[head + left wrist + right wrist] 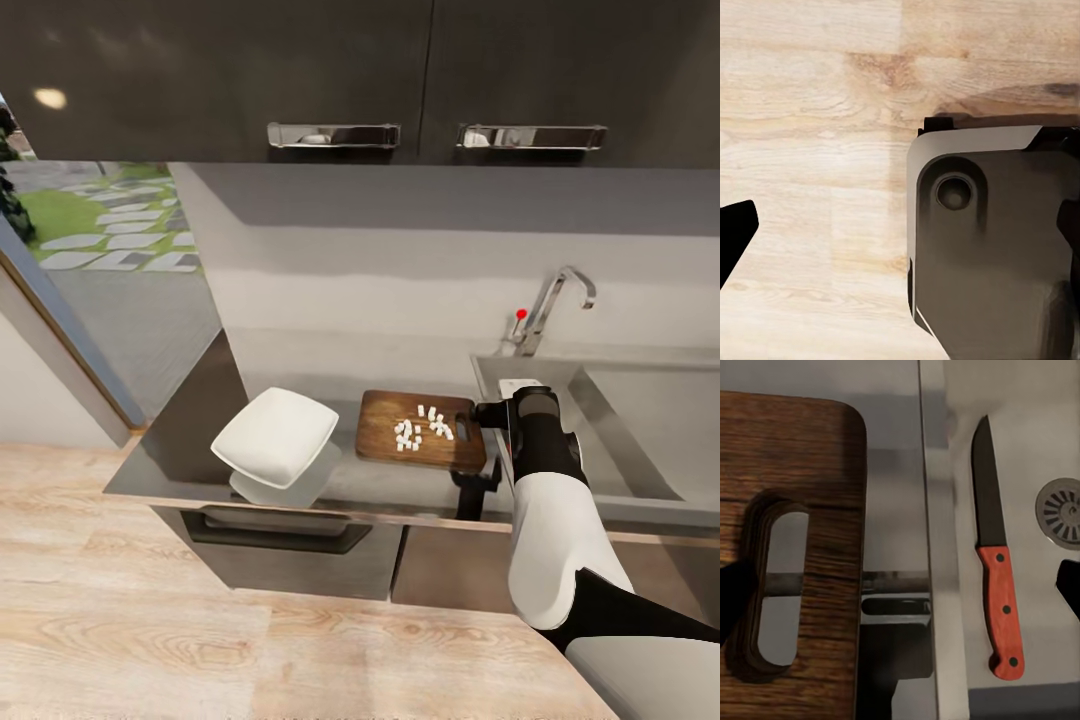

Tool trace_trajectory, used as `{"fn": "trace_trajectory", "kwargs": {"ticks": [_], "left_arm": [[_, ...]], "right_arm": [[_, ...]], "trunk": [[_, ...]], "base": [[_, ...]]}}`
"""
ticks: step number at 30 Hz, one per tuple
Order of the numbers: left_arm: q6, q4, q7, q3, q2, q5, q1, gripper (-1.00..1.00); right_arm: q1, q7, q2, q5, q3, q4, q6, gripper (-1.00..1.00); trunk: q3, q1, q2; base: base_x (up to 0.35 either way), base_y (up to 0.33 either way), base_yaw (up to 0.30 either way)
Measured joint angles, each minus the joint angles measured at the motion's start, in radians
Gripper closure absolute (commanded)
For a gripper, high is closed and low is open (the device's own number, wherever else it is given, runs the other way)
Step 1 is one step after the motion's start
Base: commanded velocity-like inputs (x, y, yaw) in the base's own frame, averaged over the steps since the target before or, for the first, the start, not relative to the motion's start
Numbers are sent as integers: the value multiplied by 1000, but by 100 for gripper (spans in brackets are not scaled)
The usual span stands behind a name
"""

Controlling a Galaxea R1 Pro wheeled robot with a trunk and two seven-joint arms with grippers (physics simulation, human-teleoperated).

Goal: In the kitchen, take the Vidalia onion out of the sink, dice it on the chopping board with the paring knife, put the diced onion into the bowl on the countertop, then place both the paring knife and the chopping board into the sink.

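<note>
The brown chopping board (385, 432) lies on the grey countertop (190, 425) just left of the sink (600, 400). Several white diced onion pieces (420, 428) sit on it. My right gripper (487, 412) hovers open over the board's slotted end. In the right wrist view the gripper (900, 596) spans from the handle slot (776, 577) across the sink rim. The red-handled paring knife (996, 562) lies flat on the sink floor beside the drain (1061, 510). The white square bowl (275, 437) stands tilted left of the board. My left gripper (900, 232) hangs open over the floor.
A chrome faucet (548, 305) with a red knob (521, 313) rises behind the sink. Dark wall cabinets (400, 70) hang overhead. Drawers (280, 540) sit below the counter edge. The left wrist view shows the light wood floor (810, 112) and the robot's dark base (990, 247).
</note>
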Motion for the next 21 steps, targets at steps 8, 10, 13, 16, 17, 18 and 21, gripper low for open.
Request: {"fn": "trace_trajectory", "kwargs": {"ticks": [8, 10, 13, 16, 17, 18, 21], "left_arm": [[0, 0, 0, 0, 0, 0, 0, -100], [0, 0, 0, 0, 0, 0, 0, -100], [0, 0, 0, 0, 0, 0, 0, -100], [0, 0, 0, 0, 0, 0, 0, -100], [0, 0, 0, 0, 0, 0, 0, -100], [0, 0, 0, 0, 0, 0, 0, -100], [0, 0, 0, 0, 0, 0, 0, -100]], "right_arm": [[0, 0, 0, 0, 0, 1, 0, -100], [0, 0, 0, 0, 0, 1, 0, -100], [0, 0, 0, 0, 0, 1, 0, -100], [0, 0, 0, 0, 0, 1, 0, -100], [0, 0, 0, 0, 0, 1, 0, -100], [0, 0, 0, 0, 0, 1, 0, -100], [0, 0, 0, 0, 0, 2, 0, -100]], "trunk": [[-11, 0, 0], [-14, 0, 0], [-18, 0, 0], [-22, 0, 0], [-24, 0, 0], [-25, 0, 0], [-29, 0, 0]], "base": [[0, 0, 0], [0, 0, 0], [0, 0, 0], [0, 0, 0], [0, 0, 0], [0, 0, 0], [0, 0, 0]]}}
